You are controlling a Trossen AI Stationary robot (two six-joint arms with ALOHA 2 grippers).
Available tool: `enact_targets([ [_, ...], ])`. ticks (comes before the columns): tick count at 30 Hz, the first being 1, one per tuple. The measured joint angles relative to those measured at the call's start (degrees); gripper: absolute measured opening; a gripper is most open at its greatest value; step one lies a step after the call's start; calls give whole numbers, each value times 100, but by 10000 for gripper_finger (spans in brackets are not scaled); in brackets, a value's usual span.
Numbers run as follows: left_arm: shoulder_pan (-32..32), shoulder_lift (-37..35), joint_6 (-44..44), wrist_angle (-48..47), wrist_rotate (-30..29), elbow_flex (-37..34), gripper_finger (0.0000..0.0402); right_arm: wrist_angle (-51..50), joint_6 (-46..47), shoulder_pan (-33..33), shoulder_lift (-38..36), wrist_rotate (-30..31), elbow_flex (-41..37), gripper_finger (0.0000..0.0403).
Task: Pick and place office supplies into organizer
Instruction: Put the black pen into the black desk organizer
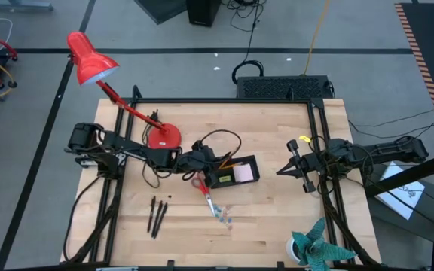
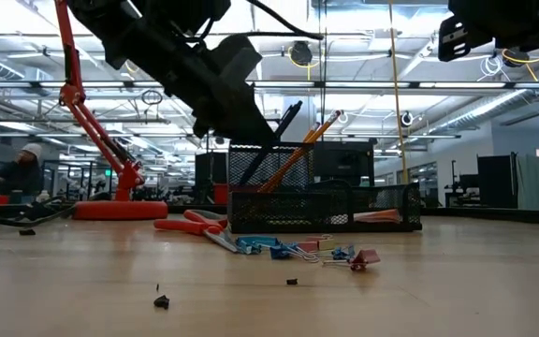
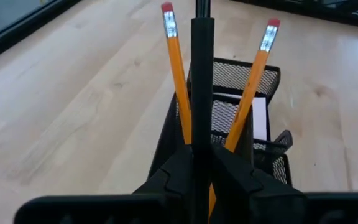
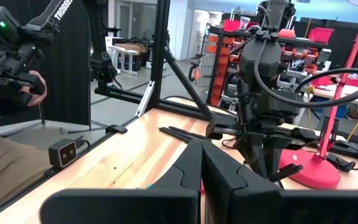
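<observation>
Left tool (image 3: 201, 171) clamps a dark pen (image 3: 201, 74) over the organizer (image 1: 233, 173) between two orange pencils (image 3: 178, 74), right tool (image 4: 202, 163) closed, hovering apart.

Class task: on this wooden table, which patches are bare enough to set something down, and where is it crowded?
Bare wood lies between the black mesh organizer and the right gripper, and along the near edge between the dark pens and the teal spiky plant. Crowded: around the left gripper, red-handled scissors, coloured clips and red lamp base.
</observation>
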Motion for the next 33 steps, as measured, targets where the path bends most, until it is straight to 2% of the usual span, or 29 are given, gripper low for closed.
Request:
enact_targets([
  [15,50,415,38,535,158,-5,60,37,0,0,16,-9,0,0],
  [27,35,396,231,601,249,-7,61,68,0,-2,32,-12,0,0],
  [30,28,396,258,610,255,-7,73,63,0,-2,32,-13,0,0],
  [33,14,393,260,638,257,-7,103,61,0,-2,32,-13,0,0],
])
